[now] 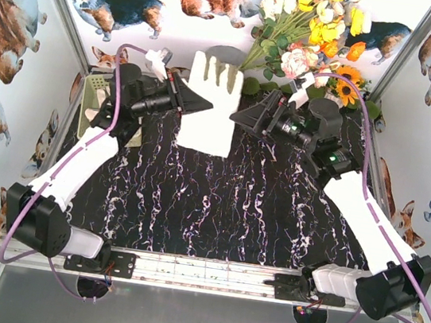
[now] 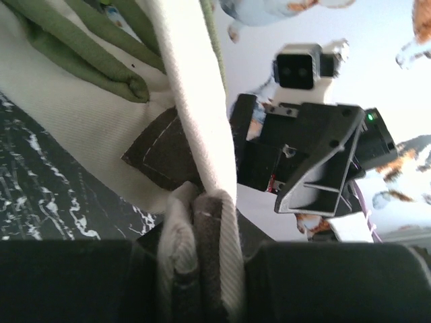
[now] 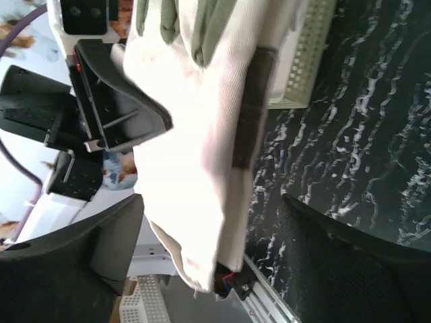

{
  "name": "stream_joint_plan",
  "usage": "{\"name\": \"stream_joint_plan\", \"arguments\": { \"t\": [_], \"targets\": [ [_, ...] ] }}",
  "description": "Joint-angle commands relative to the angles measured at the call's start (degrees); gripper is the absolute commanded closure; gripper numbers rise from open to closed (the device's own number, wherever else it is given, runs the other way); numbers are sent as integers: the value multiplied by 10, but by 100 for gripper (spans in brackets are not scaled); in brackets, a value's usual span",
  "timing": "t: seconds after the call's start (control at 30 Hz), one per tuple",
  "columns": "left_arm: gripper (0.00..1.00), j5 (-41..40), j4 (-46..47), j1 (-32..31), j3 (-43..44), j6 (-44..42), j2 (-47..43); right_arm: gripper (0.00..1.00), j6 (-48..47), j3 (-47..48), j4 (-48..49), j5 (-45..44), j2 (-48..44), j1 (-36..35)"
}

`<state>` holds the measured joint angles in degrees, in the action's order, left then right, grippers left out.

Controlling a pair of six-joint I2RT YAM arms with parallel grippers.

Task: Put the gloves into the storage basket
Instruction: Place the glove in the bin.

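One cream-white glove (image 1: 211, 109) hangs upright over the back middle of the black marble table, fingers up. My left gripper (image 1: 199, 105) is shut on its left edge; in the left wrist view the folded fabric (image 2: 101, 128) is pinched between the jaws of my left gripper (image 2: 202, 252). My right gripper (image 1: 242, 117) is open just right of the glove. In the right wrist view the glove (image 3: 202, 148) hangs between the wide-apart jaws of my right gripper (image 3: 215, 259), untouched by them. The pale yellow-green storage basket (image 1: 92, 96) stands at the back left, partly behind my left arm, and also shows in the right wrist view (image 3: 306, 54).
A bunch of yellow, orange and pink artificial flowers (image 1: 319, 23) stands at the back right. Something cream lies in the basket behind my left arm. Corgi-print walls close in the table on the left, back and right. A metal rail (image 1: 208, 273) runs along the near edge.
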<state>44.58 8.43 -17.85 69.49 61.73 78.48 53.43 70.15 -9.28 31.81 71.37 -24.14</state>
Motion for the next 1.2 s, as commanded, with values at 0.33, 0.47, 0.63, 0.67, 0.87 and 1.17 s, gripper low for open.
{"name": "stream_joint_plan", "arguments": {
  "t": [0.33, 0.47, 0.63, 0.67, 0.87, 1.17],
  "targets": [
    [100, -68, -263, 175, 76, -186, 27, 6, -98, -14, -110, -87, -60, 33],
    [100, -78, -281, 242, 89, -233, 75, 6, -101, -35, -96, -82, -65, 34],
    [100, -82, -295, 299, 135, -285, 140, 6, -108, -44, -97, -77, -67, 34],
    [100, -84, -303, 309, 145, -295, 151, 6, -109, -44, -99, -77, -66, 34],
    [100, -99, -356, 354, 208, -363, 230, 7, -115, -33, -109, -70, -57, 36],
    [100, -99, -359, 373, 232, -415, 306, 7, -101, -20, -120, -67, -44, 36]
  ]
}}
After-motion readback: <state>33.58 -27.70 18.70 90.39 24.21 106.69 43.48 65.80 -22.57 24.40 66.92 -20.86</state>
